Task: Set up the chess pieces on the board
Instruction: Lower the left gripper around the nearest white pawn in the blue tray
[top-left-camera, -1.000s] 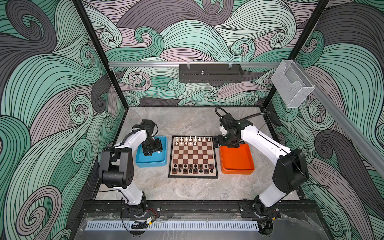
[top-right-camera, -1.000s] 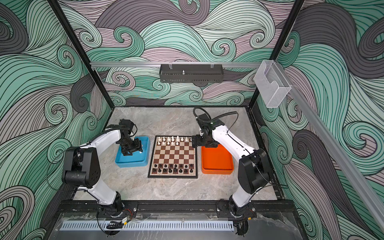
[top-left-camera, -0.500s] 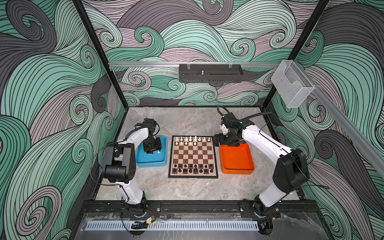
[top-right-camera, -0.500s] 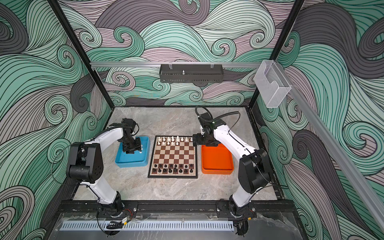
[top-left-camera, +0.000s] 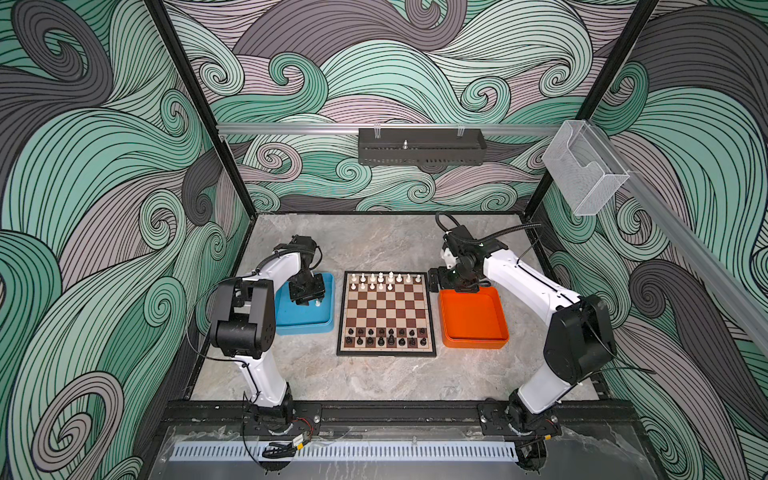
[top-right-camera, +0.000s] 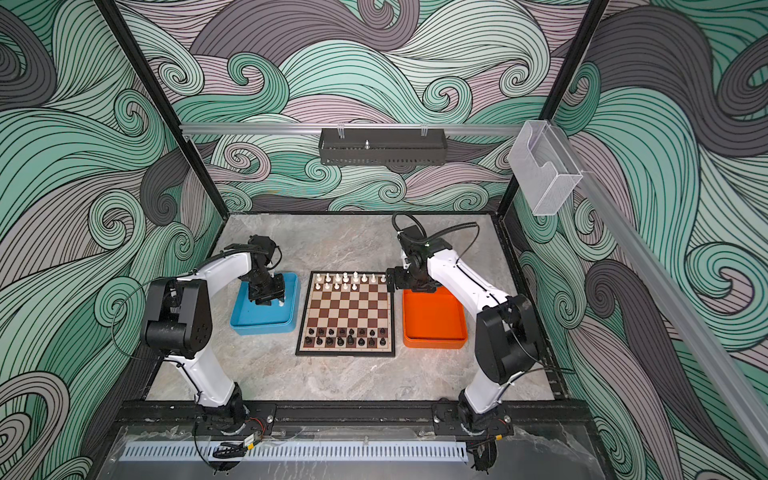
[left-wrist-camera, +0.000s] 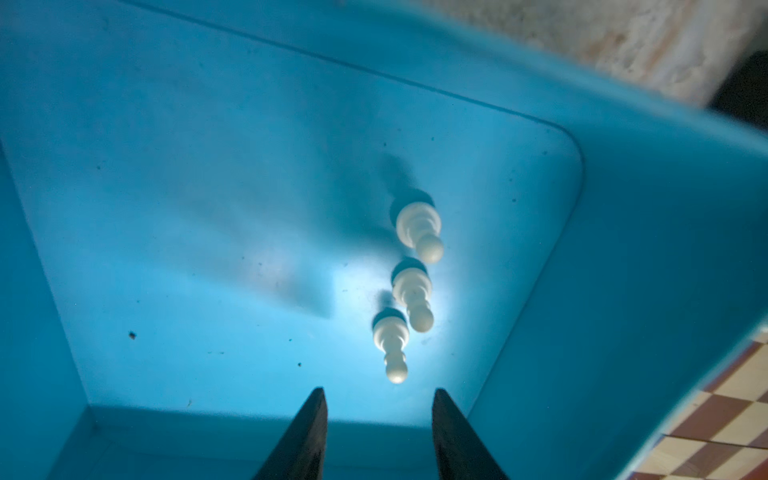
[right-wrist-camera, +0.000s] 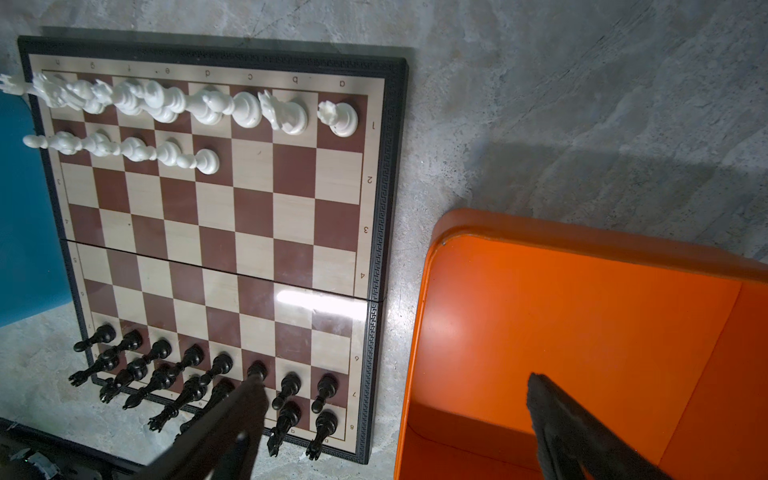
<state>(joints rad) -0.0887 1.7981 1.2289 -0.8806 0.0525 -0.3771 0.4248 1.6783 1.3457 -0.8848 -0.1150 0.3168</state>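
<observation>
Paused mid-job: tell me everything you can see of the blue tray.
The blue tray is shallow, rectangular, smooth like plastic, with low walls and rounded corners. It lies flat on the stone-patterned tabletop, close left of the chessboard. Three white pawns stand upright in a row near its board-side wall; the floor in view otherwise holds only dark specks. The left gripper hangs over it, jaws apart, empty.

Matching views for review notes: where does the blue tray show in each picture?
Both top views: blue tray left of the board.
Left wrist: blue tray fills most of the picture, board at a corner.
Right wrist: blue tray, a strip beyond the board, opposite the orange tray.
Shared landmark: the board.
</observation>
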